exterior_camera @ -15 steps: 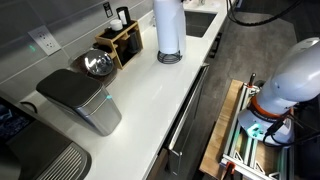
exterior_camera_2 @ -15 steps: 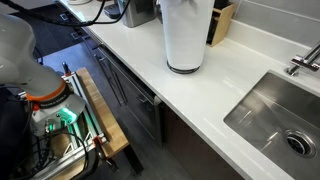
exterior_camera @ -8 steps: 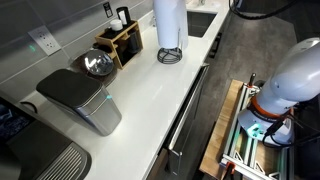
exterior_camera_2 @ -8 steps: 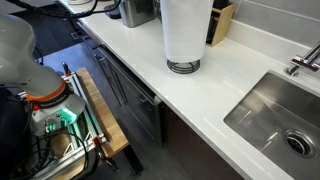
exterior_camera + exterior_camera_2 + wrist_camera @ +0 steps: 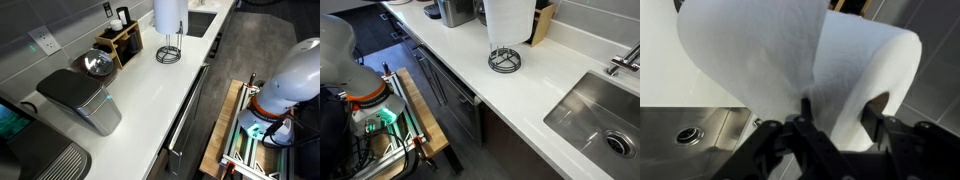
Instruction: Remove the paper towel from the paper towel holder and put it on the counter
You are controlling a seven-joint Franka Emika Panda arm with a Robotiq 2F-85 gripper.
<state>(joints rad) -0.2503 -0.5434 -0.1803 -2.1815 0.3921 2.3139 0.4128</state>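
2 changes against the frame 0.5 s ago:
- paper towel [image 5: 168, 14] is higher. Its lower end was then only just off the ring; now there is clear open space between the roll's bottom edge and the base in both exterior views [image 5: 509, 20].
- paper towel holder [image 5: 170, 53] is now exposed: the round ring base and only the lower part of the thin wire post show, where 1.0 s ago the roll covered all but the rim. The holder has not shifted on the counter [image 5: 150, 100].

Orientation: the roll's long axis is vertical, parallel to the post and directly above it. Its upper end runs out of the top of both exterior frames. Whether the post tip is still inside the core cannot be told.

Position: the roll is in the air over the holder [image 5: 504, 60], not touching the counter [image 5: 545, 85]. It is near the wooden rack [image 5: 122, 42], which stands by the wall, with the sink [image 5: 595, 120] further along the counter.

Gripper [image 5: 838, 112] (seen in the wrist view only): its fingers [image 5: 803, 108] are about half open and pinch the roll's wall, one of them inside the core, so it is carrying the paper towel [image 5: 760, 55]. A loose sheet edge hangs down the front of the roll.
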